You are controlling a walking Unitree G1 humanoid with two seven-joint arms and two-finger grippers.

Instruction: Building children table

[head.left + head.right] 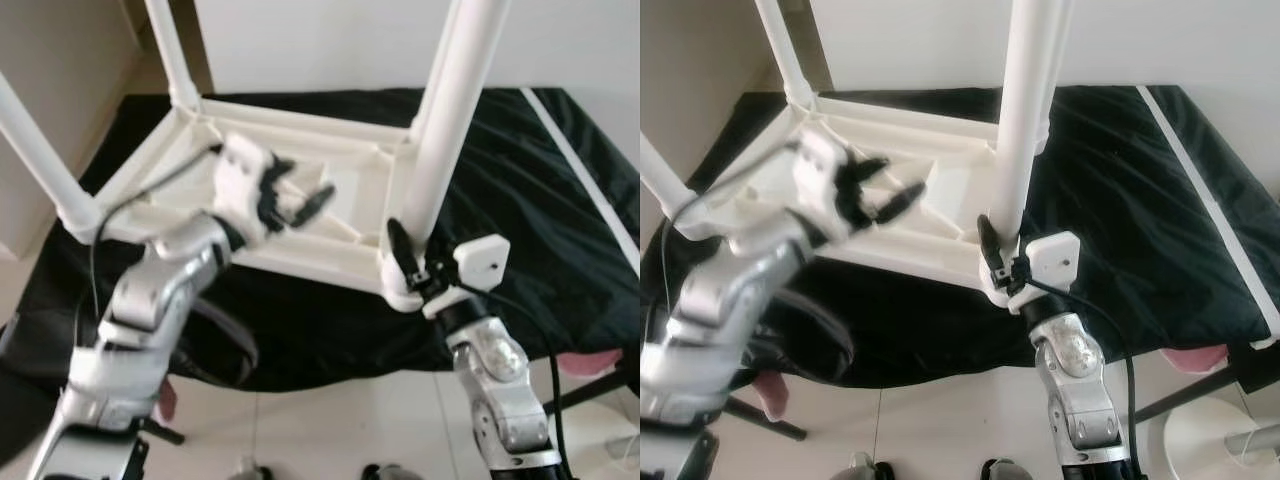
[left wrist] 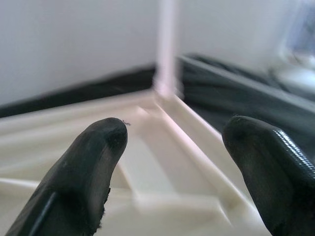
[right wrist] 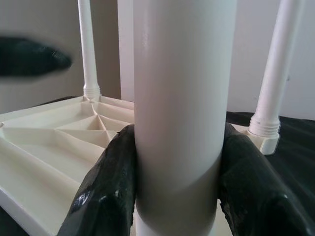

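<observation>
White plastic makes up the whole children's table (image 1: 300,190), which lies upside down on a black cloth (image 1: 520,230) spread over a raised surface, its ribbed underside up and its legs pointing at the ceiling. The right end effector (image 1: 410,262) is clamped on the nearest leg (image 1: 445,130) just above its corner socket, one black finger pressed to each side of the tube. The left end effector (image 1: 290,200) hovers over the middle of the ribbed underside with its fingers (image 2: 93,162) apart and holding nothing. The main risk, as I judge it, sits at that gripped leg: if it is not fully seated, a sideways pull or a turn off the axis could cross the joint or lever the leg against the socket. With nothing pinning the frame down, the light table could also rotate or slide across the cloth instead of letting the leg tighten. The smooth round tube may slip between the pads, and the near corner lies close to the cloth's edge.
</observation>
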